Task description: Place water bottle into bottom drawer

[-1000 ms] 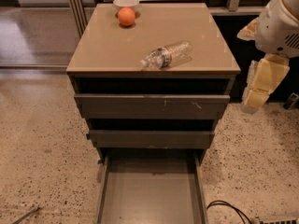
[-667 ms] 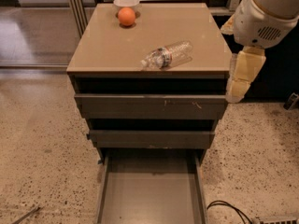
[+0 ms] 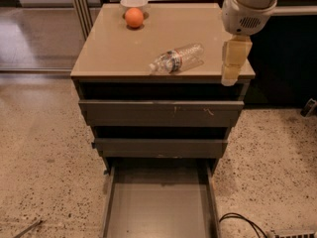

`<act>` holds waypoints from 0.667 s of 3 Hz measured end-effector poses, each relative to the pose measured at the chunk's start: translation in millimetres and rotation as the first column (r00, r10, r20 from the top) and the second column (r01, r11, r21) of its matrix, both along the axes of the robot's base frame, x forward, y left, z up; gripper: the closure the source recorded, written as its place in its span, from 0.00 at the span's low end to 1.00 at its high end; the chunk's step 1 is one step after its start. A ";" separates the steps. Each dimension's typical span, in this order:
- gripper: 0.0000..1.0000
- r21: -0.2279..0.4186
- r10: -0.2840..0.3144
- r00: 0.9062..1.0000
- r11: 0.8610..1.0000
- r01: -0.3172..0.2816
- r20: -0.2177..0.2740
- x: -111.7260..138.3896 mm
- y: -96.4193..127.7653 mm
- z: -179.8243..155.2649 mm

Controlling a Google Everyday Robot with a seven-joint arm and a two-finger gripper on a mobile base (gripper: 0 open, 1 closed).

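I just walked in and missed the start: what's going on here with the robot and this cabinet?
A one-armed robot is working on getting the water bottle into the bottom drawer. The bottle lies on its side on the cabinet top, not yet picked up. The gripper hangs over the top's right front corner, right of the bottle and apart from it. The bottom drawer stands pulled open. An orange ball sits by a white bowl at the back.

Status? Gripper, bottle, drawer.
Gripper at cabinet top's right edge, apart from water bottle. Water bottle on its side on top. Bottom drawer open. Orange ball at back, not in the way.
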State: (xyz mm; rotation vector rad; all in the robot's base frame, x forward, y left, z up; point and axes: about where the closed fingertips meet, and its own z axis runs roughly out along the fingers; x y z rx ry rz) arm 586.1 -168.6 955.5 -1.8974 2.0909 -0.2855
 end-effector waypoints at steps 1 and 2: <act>0.00 -0.025 0.008 1.000 1.000 -0.008 -0.006 29.8 2.9 -17.7; 0.00 -0.003 0.039 0.998 0.999 -0.039 -0.049 51.4 12.9 -43.0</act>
